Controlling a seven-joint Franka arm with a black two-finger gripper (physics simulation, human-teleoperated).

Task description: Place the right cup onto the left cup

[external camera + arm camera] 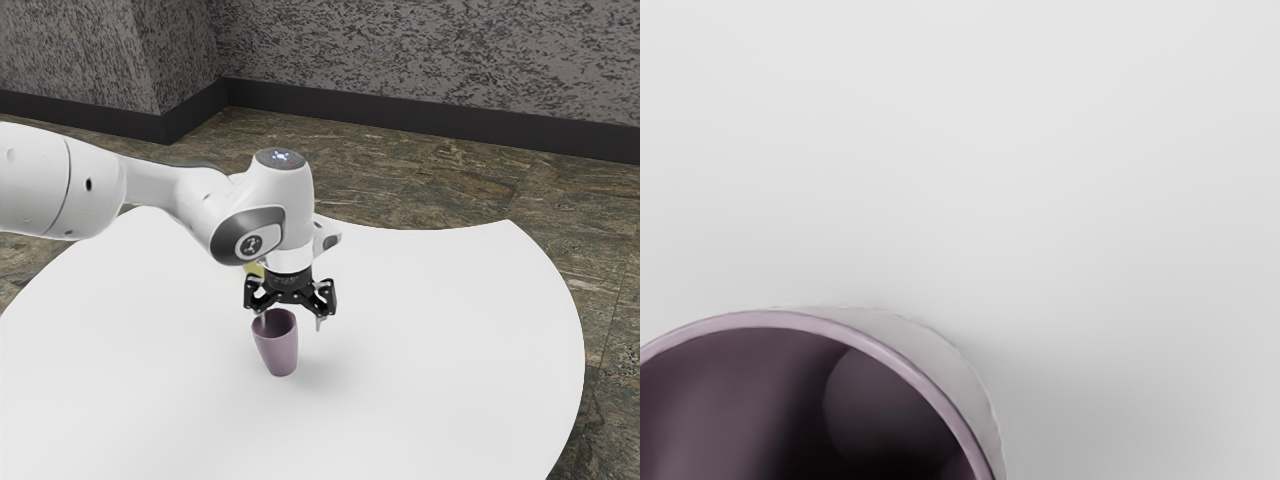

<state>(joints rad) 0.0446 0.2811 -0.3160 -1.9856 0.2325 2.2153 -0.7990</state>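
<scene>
Below the black metal end effector (291, 321), with fingers spread apart: an upright, tapered mauve cup (281, 352), smooth, pale-rimmed, dark inside. Partly hidden behind the end effector: something yellow (254, 269).

A white, curved worktop (450, 350) is surrounded by mottled brown floor (420, 170) — bounded by speckled grey walls (430, 50), edged with dark skirting (400, 114).

The white, curved-edged table (450, 340) was spread out beneath the gripper (291, 323). On it a purple cup (280, 350) was stood upright, mouth up, just below one of the fingertips. Beyond the gripper a yellow thing (254, 269) was mostly hidden, its base not to be made out.
</scene>
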